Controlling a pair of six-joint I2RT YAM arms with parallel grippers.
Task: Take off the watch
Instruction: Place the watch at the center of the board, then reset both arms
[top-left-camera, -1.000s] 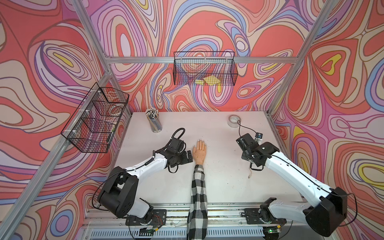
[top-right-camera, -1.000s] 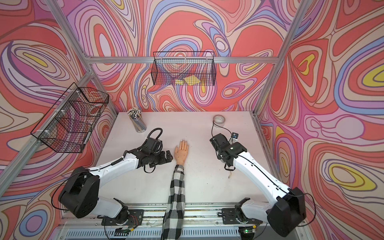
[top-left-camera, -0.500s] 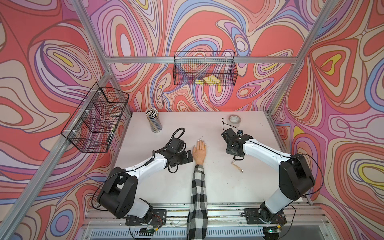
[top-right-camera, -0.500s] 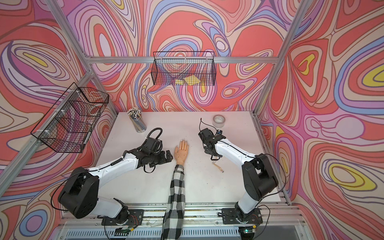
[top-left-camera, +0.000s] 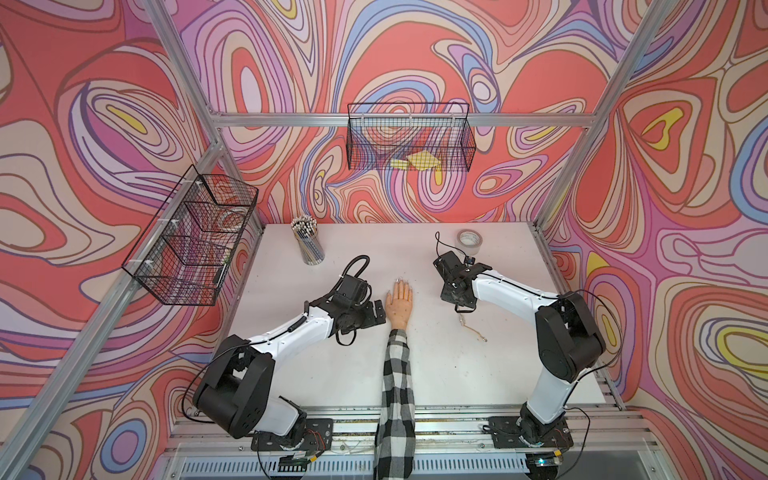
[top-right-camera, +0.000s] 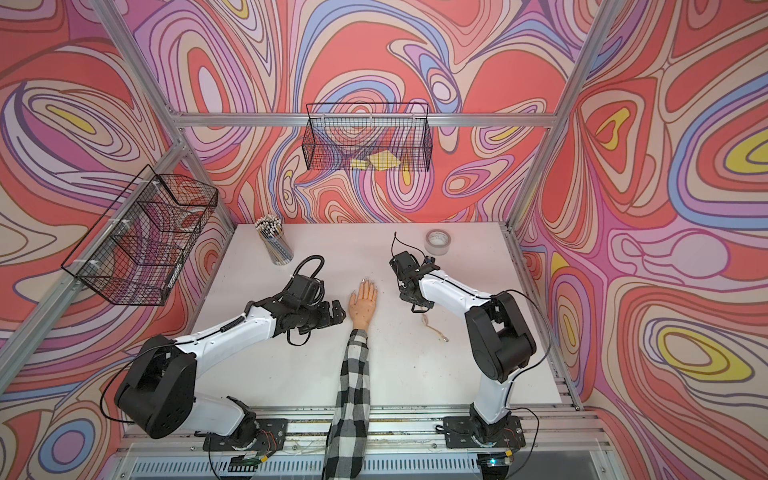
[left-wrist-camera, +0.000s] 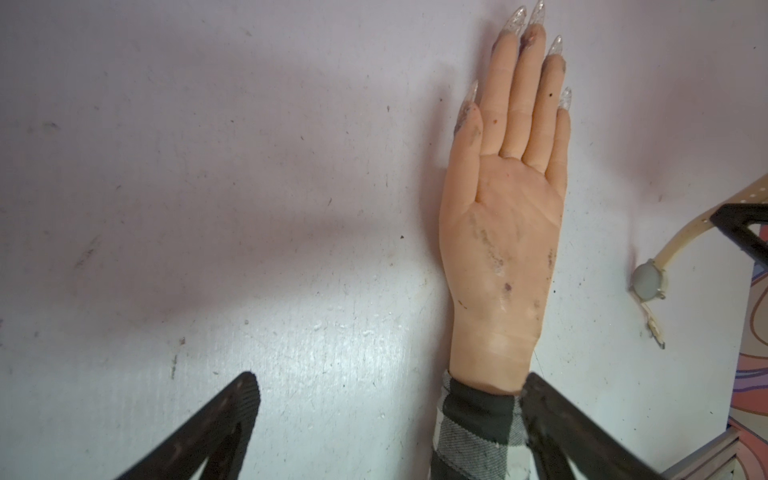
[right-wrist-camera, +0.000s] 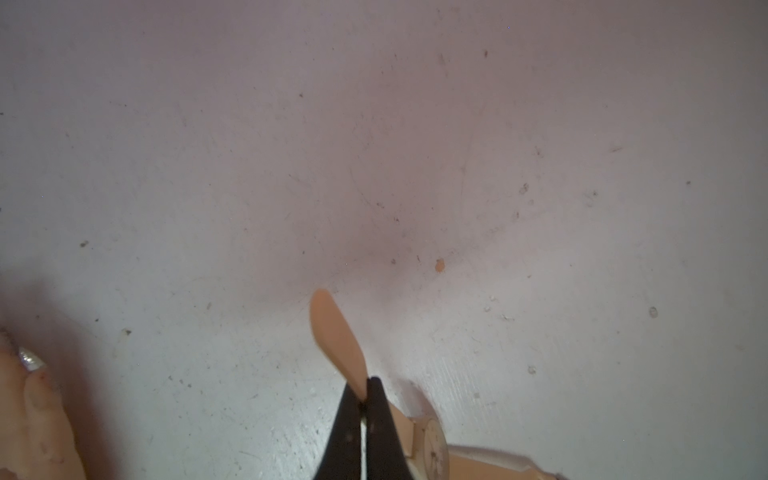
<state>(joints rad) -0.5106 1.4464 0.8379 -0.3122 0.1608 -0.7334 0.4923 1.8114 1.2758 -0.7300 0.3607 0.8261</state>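
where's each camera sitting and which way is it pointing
both top views: high above the front, looking down on the table; left arm and right arm show.
left wrist: on the left arm, looking at the hand; open left gripper shows.
right wrist: on the right arm, facing the table; right gripper shut on the watch strap.
shared: all views show hand and watch.

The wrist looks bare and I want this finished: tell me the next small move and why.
Probably open the right gripper and release: its fingers pinch the thin cream strap of the small round-faced wristwatch, which already rests on the white table, clear of the flesh-coloured mannequin hand.
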